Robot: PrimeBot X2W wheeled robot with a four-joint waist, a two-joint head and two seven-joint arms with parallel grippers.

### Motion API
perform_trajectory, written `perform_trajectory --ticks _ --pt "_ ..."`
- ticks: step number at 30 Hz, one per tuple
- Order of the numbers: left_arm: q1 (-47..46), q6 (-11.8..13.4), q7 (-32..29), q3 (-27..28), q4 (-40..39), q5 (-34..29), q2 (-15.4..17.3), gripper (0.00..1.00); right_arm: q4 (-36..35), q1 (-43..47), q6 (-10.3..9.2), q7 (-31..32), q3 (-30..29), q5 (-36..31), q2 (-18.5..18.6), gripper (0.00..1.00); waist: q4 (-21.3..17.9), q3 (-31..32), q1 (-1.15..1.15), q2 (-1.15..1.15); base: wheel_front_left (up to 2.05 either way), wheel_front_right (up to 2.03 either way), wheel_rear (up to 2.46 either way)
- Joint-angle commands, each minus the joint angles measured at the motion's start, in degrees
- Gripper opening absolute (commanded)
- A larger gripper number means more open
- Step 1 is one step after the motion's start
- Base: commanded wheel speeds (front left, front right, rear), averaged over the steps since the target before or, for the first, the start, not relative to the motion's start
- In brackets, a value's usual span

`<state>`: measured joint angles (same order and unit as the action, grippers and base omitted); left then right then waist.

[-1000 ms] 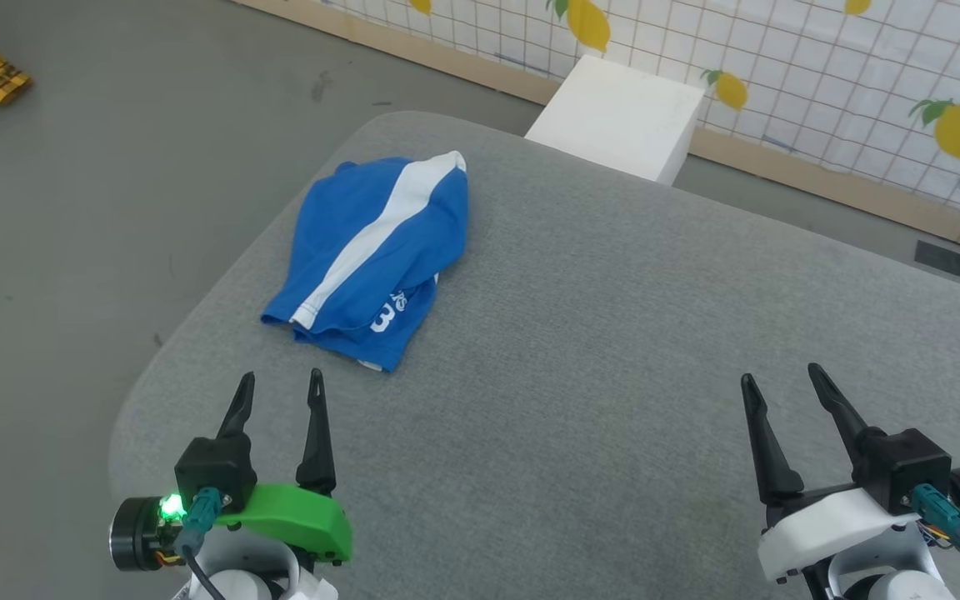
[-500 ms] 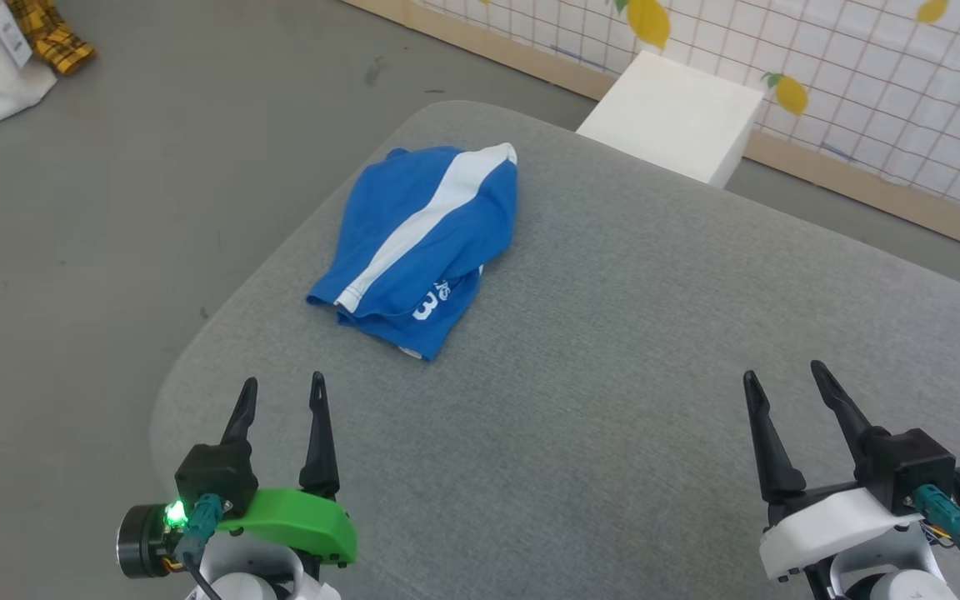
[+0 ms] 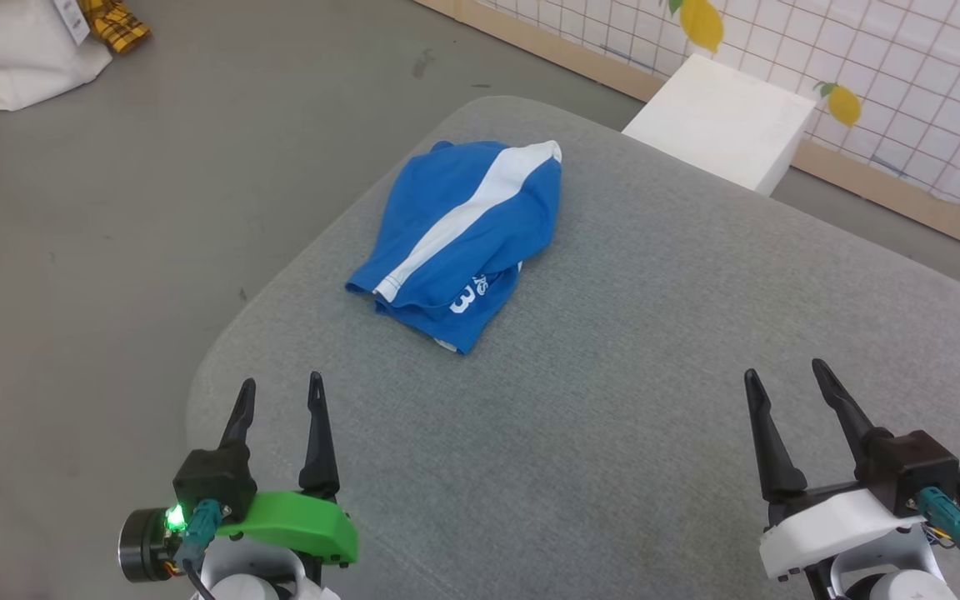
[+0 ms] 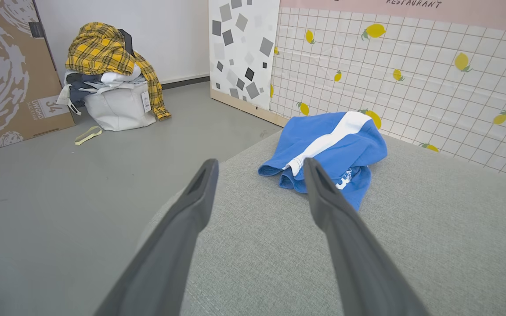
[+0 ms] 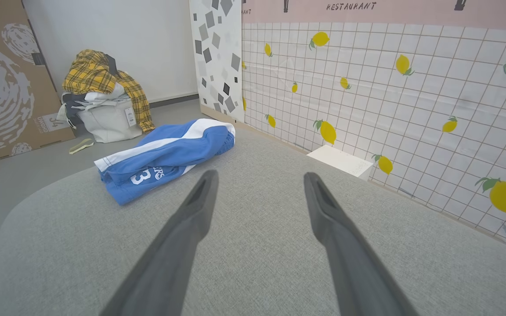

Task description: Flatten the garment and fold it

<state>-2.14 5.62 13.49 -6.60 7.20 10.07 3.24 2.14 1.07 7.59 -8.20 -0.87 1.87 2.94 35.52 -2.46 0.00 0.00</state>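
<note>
The garment (image 3: 463, 233), bright blue shorts with a white side stripe and a white "3", lies bunched in a heap near the far left corner of the grey table (image 3: 613, 433). It also shows ahead of my fingers as the garment (image 4: 327, 149) and, to the left, the garment (image 5: 160, 158). My left gripper (image 3: 280, 385) hovers open over the table's near left edge, well short of the shorts. My right gripper (image 3: 784, 373) stands open at the near right, empty, far from the cloth.
A white box (image 3: 722, 121) stands on the floor behind the table by the lemon-tiled wall (image 3: 905, 92). A pile of clothes with a yellow plaid shirt (image 4: 103, 52) and a cardboard panel (image 4: 7, 74) lie off to the left on the grey floor.
The whole head view has shifted, so the table and shorts sit further right in the picture; that is the camera turning. Both grippers stay open in the same pose.
</note>
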Motion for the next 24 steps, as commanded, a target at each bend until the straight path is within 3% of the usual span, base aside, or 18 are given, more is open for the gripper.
perform_trajectory --ticks 1,9,17,24 --pt "-0.3 0.4 0.7 -0.2 0.4 0.6 -0.3 1.0 0.1 -1.0 -0.09 -0.6 -0.1 0.5 -0.1 1.0 0.5 0.0 0.0 0.0 0.0 0.0 0.0" --pt "-0.5 0.6 1.5 -0.3 0.9 0.9 -0.3 1.0 0.6 -1.1 -0.1 -1.4 -0.1 0.7 -0.1 1.0 1.7 0.0 0.0 0.0 0.0 0.0 0.0" --pt "-1.7 -0.5 1.5 0.6 1.7 2.6 -0.3 1.0 0.5 -1.8 -0.1 -1.4 0.5 0.7 -0.1 1.0 -1.1 -1.0 0.0 0.0 0.0 0.0 0.0" --pt "-13.7 -2.0 -3.8 2.3 6.7 7.1 0.0 1.0 -1.1 -3.2 -0.1 -0.4 1.0 -0.5 -0.1 1.0 -5.2 -5.8 0.0 0.0 0.0 0.0 0.0"
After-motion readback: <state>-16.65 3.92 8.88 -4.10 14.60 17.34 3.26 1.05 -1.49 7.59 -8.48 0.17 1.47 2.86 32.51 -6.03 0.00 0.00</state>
